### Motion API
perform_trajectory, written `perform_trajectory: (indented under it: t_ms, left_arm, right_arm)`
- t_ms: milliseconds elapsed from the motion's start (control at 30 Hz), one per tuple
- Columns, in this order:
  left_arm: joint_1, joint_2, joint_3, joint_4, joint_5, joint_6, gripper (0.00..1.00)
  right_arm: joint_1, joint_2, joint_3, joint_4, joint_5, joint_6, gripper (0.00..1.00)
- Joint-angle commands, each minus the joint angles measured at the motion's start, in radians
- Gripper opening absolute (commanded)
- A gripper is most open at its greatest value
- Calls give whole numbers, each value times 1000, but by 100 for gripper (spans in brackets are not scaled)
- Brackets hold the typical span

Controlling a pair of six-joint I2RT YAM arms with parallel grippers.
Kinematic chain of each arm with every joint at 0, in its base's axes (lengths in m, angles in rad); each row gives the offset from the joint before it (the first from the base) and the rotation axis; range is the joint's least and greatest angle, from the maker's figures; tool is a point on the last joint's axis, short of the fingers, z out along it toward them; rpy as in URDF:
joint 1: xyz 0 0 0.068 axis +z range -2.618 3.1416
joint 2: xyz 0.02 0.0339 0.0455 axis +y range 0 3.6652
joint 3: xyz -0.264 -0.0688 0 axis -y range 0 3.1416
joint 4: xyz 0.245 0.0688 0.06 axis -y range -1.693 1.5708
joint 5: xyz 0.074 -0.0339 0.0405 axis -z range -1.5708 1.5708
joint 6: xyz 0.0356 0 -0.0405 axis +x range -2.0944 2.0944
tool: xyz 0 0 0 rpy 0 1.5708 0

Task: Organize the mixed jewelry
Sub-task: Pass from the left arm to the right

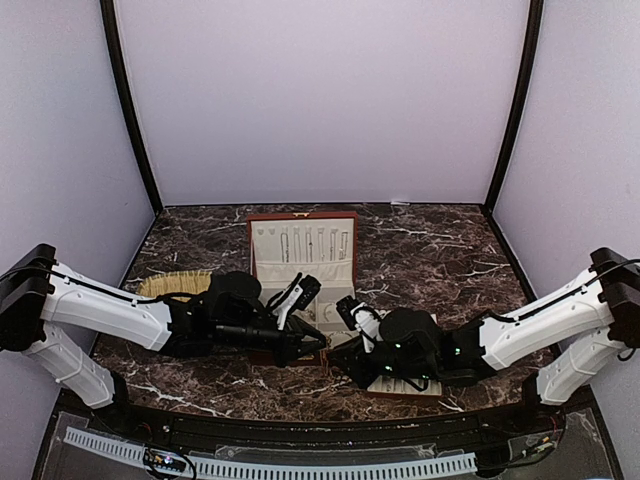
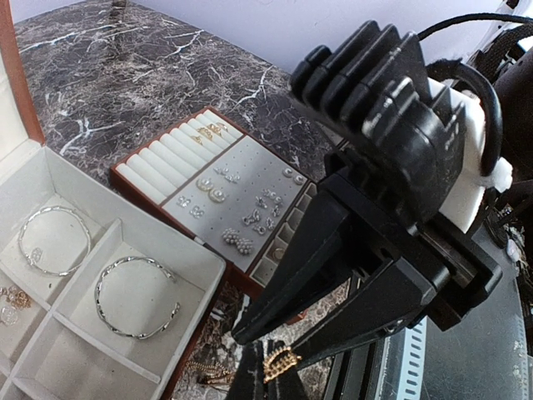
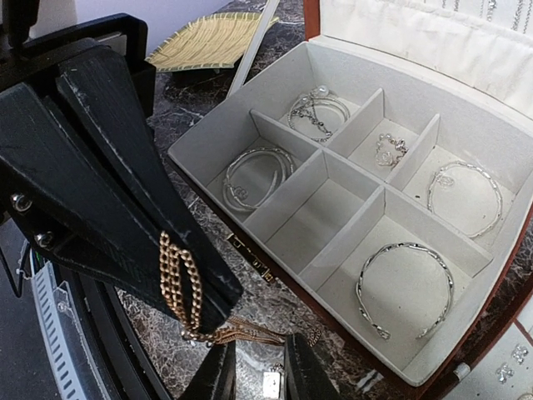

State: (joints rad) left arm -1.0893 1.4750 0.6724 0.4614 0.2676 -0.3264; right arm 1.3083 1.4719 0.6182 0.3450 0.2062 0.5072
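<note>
bangles lie in the box (one middle slot is bare). the left gripper pinches a gold chain at the box's 5 o'clock, not put away yet. the right gripper is narrow; i cannot tell if it holds anything.

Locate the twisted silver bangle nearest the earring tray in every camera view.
Top external: not visible; the arms hide the compartments.
Left wrist: twisted bangle lower left, in the compartment nearest the earring tray.
Right wrist: twisted bangle lower right, in the corner compartment beside that tray.
Shared landmark: the red-brown jewelry box.
</note>
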Motion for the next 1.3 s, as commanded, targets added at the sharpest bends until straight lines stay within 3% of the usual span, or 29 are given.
perform_trajectory:
  t_ms: [0, 667, 967, 1267]
  left_arm:
    - [3, -32, 19, -1, -6, -5, 0]
    - [3, -41, 13, -1, -8, -10, 0]
    - [3, -49, -2, 0, -19, -11, 0]
    - [3, -42, -49, 18, -67, 8, 0]
  right_arm:
    - [7, 14, 28, 52, 3, -12, 22]
    - [7, 44, 40, 71, 36, -26, 21]
    - [8, 0, 9, 99, 64, -14, 0]
    - [5, -76, 27, -12, 118, 13, 0]
